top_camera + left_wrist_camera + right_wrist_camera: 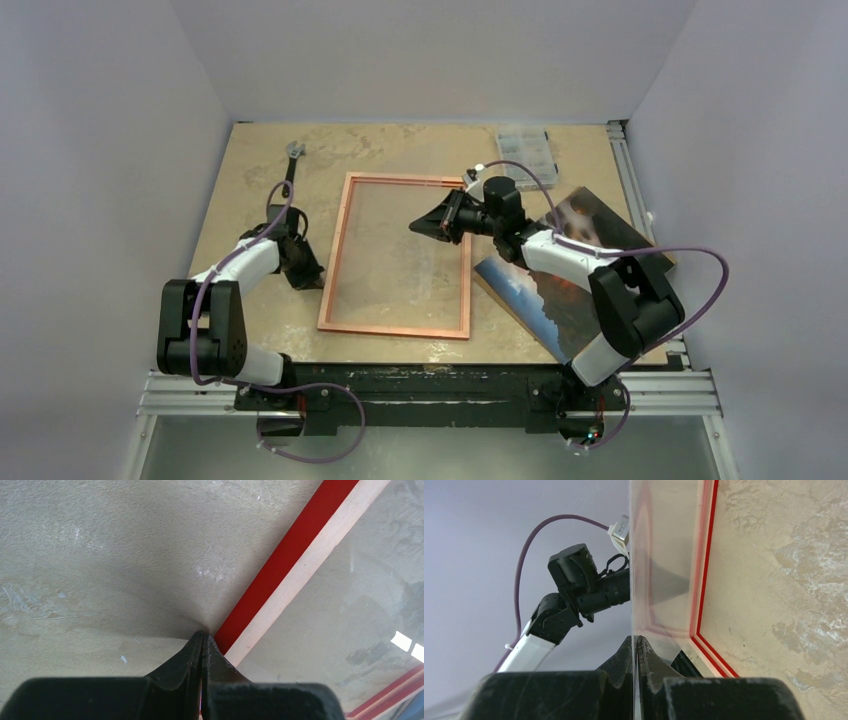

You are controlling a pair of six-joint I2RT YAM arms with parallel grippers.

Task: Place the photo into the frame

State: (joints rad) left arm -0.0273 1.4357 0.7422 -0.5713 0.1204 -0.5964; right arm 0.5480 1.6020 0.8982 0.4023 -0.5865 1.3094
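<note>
On the right side of the table, the photo (540, 305): lies flat, picture side up, partly under the right arm and with its left corner right beside the frame; nothing holds it.
The frame (333, 250): lies flat mid-table, pale back up and red face down, its opening unfilled by the photo.
Clear pane (664, 540): a see-through sheet standing edge-on from the right fingers, over the frame's opening; I cannot tell whether its far edge rests in the frame.
Right gripper (636, 642): jaws closed tight on the pane's edge, reaching left over the frame's far right part.
Left gripper (202, 637): jaws pressed together on nothing, tips down on the table (400, 150) right against the frame's left rail, as if to steady it.
Step in hand: to my eye, handling the pane, so only the groundwork; the photo is not yet touched.
Next move calls for: getting the pane settled or out of the way without dragging the frame, then letting go and reaching right for the photo's edge.
Further out: a clear compartment box (525, 150) at the far right.
</note>
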